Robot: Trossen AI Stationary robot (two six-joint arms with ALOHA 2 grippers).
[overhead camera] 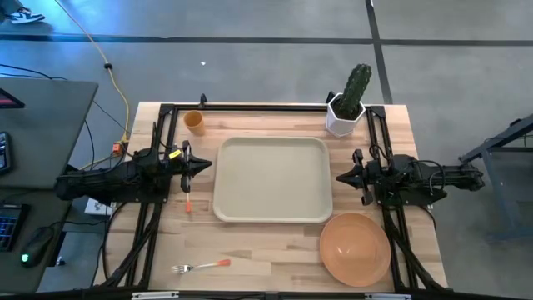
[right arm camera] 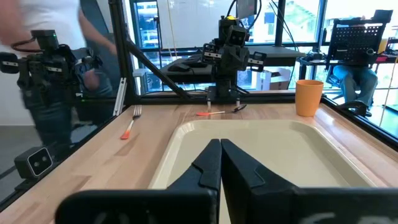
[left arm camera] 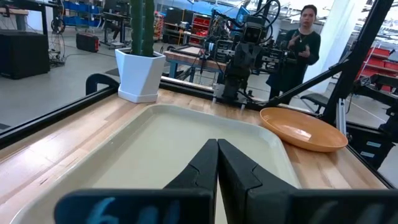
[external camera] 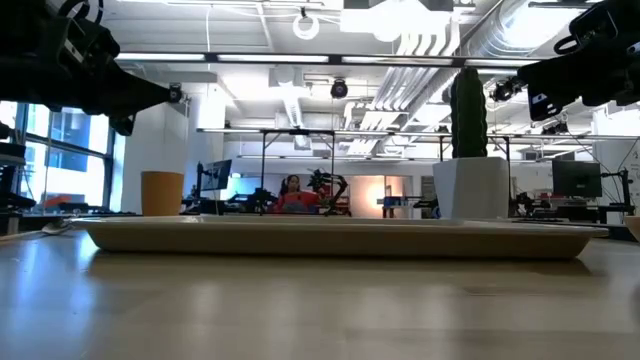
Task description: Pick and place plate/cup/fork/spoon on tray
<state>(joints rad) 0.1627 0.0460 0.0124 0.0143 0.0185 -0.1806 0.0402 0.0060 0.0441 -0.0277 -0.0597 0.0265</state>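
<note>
The cream tray [overhead camera: 273,179] lies flat in the middle of the table with nothing on it. The orange plate [overhead camera: 356,247] rests on the table off the tray's near right corner. The orange cup [overhead camera: 194,122] stands upright off the tray's far left corner. The fork [overhead camera: 200,267] lies near the table's near edge, at the left. The spoon [overhead camera: 189,200] lies left of the tray, just below my left gripper. My left gripper [overhead camera: 206,166] is shut and empty above the tray's left rim. My right gripper [overhead camera: 340,177] is shut and empty above the tray's right rim.
A white pot with a green cactus [overhead camera: 348,104] stands off the tray's far right corner. Black frame rails [overhead camera: 250,107] run along the table's far and side edges. People stand in the room beyond the table [left arm camera: 305,37], [right arm camera: 50,62].
</note>
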